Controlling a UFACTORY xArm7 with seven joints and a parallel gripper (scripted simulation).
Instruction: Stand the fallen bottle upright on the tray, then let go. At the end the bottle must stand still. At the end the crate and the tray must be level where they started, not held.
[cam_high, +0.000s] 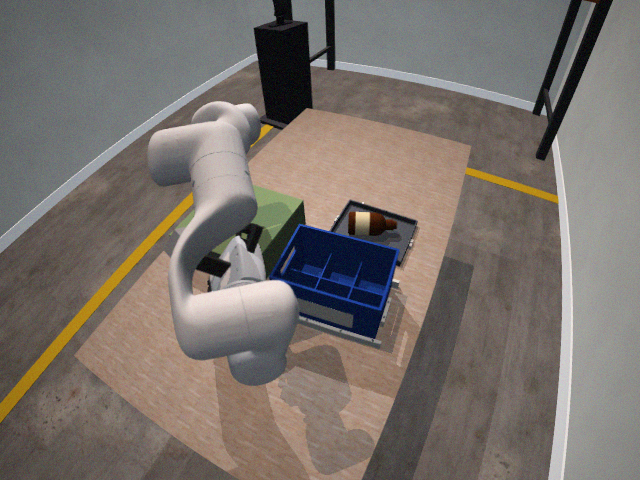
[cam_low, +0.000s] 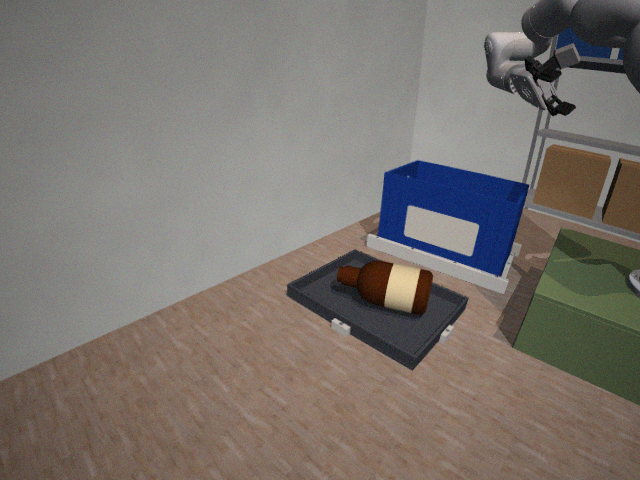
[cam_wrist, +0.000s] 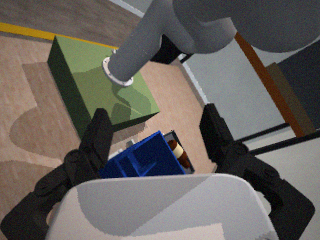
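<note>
A brown bottle (cam_low: 385, 284) lies on its side in a shallow dark grey tray (cam_low: 310, 298), its neck pointing left and its base right in the exterior view, while the gripper (cam_low: 551, 91) hangs high above the green block (cam_low: 584, 304) with its fingers spread to their widest and nothing between them. The arm's first job looks to be the approach, and doing it well means travelling over the blue crate (cam_low: 449, 217), which stands just beside the tray's far edge on a pale base, without brushing its rim. A sensible grasp would probably take the bottle across its body, near the cream label band (cam_low: 399, 285), with the jaws straddling the round sides so that it cannot roll away. The lift should be a tilt about the base, with the flat bottom set down well inside the tray's low lip before the fingers part, since a release too close to the rim might tip it over again.

The bottle is a smooth, glossy cylinder with rounded shoulders and a short, narrow neck, so it will likely roll freely on the flat tray floor. The tray is matte and rectangular, with small white tabs (cam_low: 340, 326) along its near edges. The crate is hard-sided, with a pale panel on one face and inner dividers (cam_high: 330, 276) forming open compartments. All rest on a wood-grain surface (cam_low: 206, 403). The green block is plain and matte, and carries the arm's round foot (cam_wrist: 119, 74).
</note>
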